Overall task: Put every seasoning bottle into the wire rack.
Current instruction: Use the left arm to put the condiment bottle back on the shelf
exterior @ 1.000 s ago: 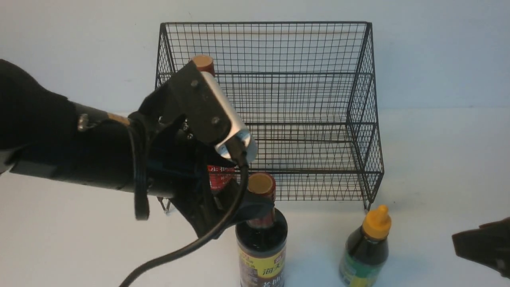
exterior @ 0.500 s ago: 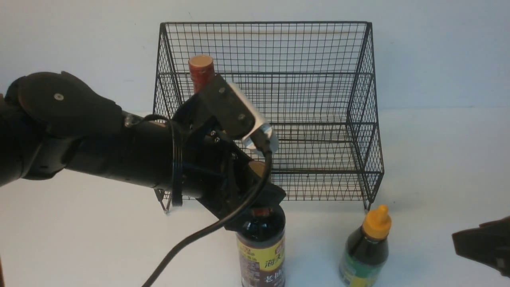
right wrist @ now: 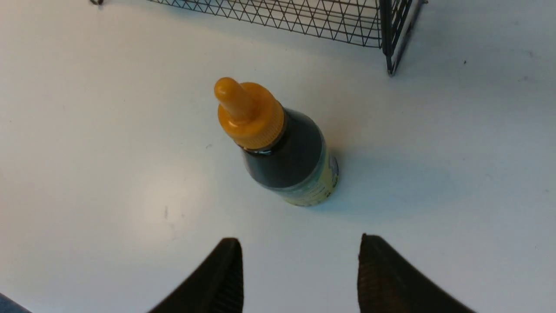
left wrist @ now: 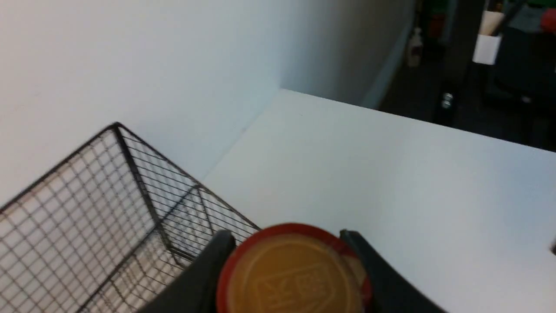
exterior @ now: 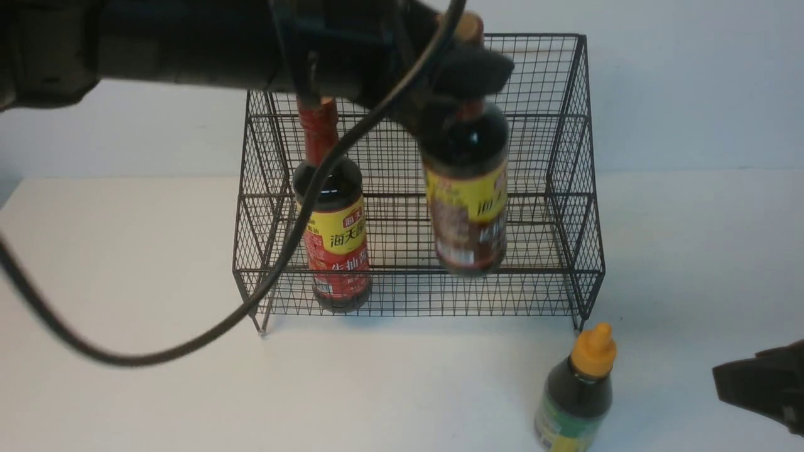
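One tall bottle (exterior: 468, 188) gripped by the neck — hung in the air before the wire rack (exterior: 568, 188).
The left gripper (exterior: 470, 74) is clamped on its red neck. A second tall bottle (exterior: 333, 245) is stood in the rack's lower tier, crossed by a black cable (exterior: 295, 232). The short bottle (exterior: 576, 389) is set on the table (exterior: 125, 251) outside the rack — the right gripper (right wrist: 299, 269) is partly open and empty nearby.
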Action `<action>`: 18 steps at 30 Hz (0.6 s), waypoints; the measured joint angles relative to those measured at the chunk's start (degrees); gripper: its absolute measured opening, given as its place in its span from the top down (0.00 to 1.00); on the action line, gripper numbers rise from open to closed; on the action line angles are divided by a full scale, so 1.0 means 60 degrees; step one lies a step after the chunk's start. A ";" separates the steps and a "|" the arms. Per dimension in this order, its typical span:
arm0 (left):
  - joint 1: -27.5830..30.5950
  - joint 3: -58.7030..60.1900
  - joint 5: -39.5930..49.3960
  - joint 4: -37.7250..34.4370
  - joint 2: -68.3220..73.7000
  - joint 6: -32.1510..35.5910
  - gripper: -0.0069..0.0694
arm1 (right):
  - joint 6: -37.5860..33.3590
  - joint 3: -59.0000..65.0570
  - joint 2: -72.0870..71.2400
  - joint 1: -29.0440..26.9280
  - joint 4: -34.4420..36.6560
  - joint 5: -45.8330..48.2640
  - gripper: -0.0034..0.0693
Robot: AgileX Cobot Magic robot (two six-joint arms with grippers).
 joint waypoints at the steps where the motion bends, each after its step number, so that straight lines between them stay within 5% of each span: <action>1: 0.0000 -0.0035 -0.0197 -0.0009 0.0135 0.0013 0.56 | 0.0000 0.0000 0.0000 0.0000 0.0000 -0.0009 0.49; 18: 0.0000 -0.0066 -0.0994 -0.0525 0.1688 0.1838 0.56 | 0.0000 0.0000 0.0000 0.0000 0.0000 -0.0009 0.49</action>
